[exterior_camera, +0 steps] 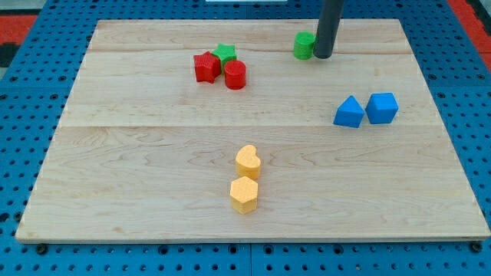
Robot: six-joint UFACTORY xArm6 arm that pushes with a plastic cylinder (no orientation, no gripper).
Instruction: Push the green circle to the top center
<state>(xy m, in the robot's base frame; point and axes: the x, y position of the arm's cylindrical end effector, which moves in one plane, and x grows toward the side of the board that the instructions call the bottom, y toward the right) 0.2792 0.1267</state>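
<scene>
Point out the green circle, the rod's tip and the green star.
green circle (304, 46): camera view, on its visible left side.
my tip (323, 56): camera view, the rod's very end, touching the circle's right.
green star (225, 53): camera view, its top face.

green circle (304, 45) — maybe part-hidden by rod (331, 27)

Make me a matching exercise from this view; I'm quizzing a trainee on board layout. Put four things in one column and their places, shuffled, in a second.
Things:
1. green circle
2. blue blocks
3. yellow blocks
4. red blocks

Places:
A. lower centre of the board
B. upper left of centre, beside a green star
C. right side, mid-height
D. touching my tip on its left, near the top

Pairs: 1-D, 2-C, 3-A, 4-B
</scene>
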